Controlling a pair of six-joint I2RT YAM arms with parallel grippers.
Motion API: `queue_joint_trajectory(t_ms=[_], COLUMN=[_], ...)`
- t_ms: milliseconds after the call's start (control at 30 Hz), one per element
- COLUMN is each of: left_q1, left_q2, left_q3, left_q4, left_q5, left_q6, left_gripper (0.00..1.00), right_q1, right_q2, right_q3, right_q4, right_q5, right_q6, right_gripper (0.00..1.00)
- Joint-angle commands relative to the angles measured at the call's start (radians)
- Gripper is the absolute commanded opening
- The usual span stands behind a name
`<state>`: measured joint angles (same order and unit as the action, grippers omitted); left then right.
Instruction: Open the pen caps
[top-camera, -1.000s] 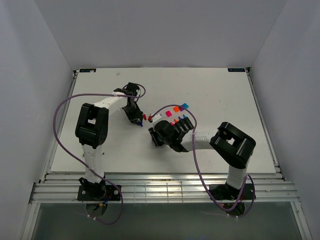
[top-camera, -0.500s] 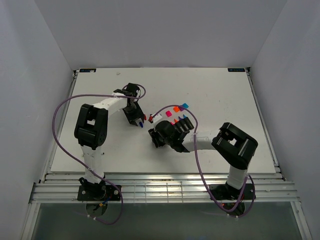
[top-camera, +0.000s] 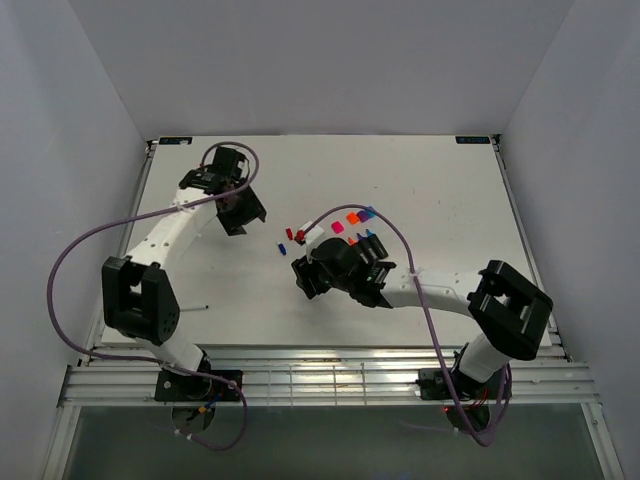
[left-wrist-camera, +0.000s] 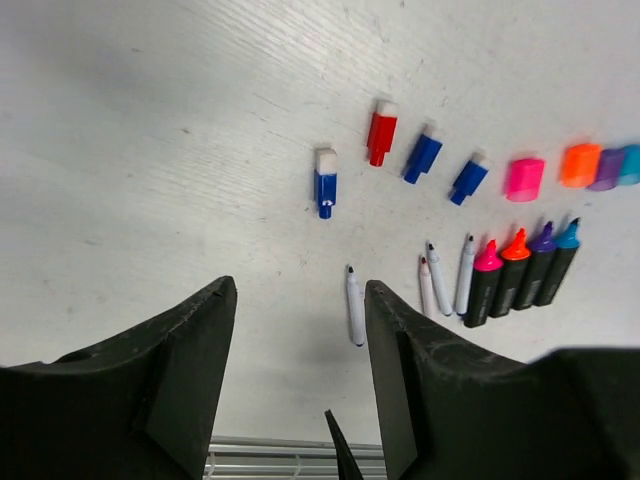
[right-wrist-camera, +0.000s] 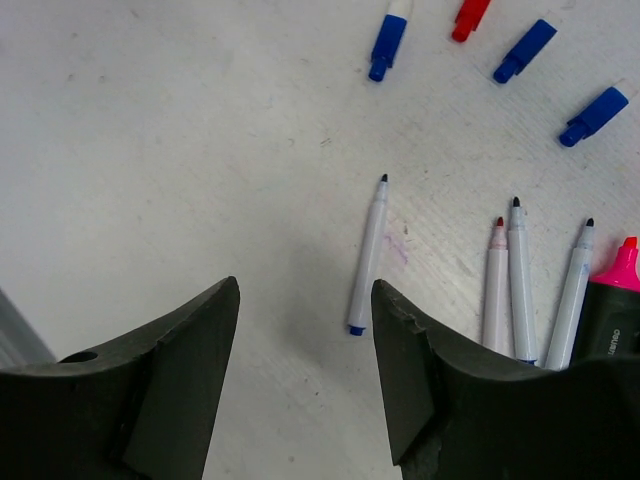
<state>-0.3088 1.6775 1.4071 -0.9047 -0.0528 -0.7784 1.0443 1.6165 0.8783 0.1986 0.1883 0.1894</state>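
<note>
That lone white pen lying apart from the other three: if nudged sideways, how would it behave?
The white pen looks slim and round, so it would probably roll rather than slide. It seems rigid and light, likely skittering across the smooth table. Its uncapped tip might smear ink.

We take this for a robotics lab test cell, though little beyond it shows: a bare white table (top-camera: 450, 180) boxed in by plain white walls (top-camera: 320, 60), a left arm (top-camera: 178, 222) and a right arm (top-camera: 450, 290) mounted at metal rails (top-camera: 320, 380), and purple cables (top-camera: 50, 285) looping loose.
</note>
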Motion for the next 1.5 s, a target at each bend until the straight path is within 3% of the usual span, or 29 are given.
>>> queue_joint_trajectory(t_ms=[0,300,400,633,1033,1333,1467], left_q1=[0.126,0.482,0.536,0.566,0.609,0.617,0.617], left_q2=[-0.110,-0.240,-0.252,-0.248,-0.190,-0.162,-0.151], left_q3=[0.006,-0.281,-0.319,-0.428,-0.556,-0.643,-0.686], left_q4=[-0.138,-0.229,-0.244,-0.227,-0.073,0.047,0.081], left_q5=[-0.059,-0.016,-0.077,-0.137,-0.148,-0.145,-0.154], left_q6=[-0.025,-0.183,-0.215,-0.286,-0.308,-0.309,-0.308], left_gripper=[0.65,0.63,0.62,0.62,0.59,0.49,0.37], right_q1=[0.032,0.063,0.062,0.063,0.062,0.062,0.063], right_q2=[-0.081,-0.263,-0.306,-0.363,-0.382,-0.348,-0.328], right_q3=[0.067,-0.064,-0.088,-0.139,-0.167,-0.167,-0.159], right_q4=[-0.131,-0.140,-0.139,-0.114,-0.090,-0.080,-0.082], right_q5=[-0.056,-0.266,-0.319,-0.369,-0.316,-0.296,-0.282], right_q6=[-0.004,0.028,0.035,0.044,0.039,0.041,0.041], right_gripper=[0.62,0.62,0.62,0.62,0.62,0.62,0.61])
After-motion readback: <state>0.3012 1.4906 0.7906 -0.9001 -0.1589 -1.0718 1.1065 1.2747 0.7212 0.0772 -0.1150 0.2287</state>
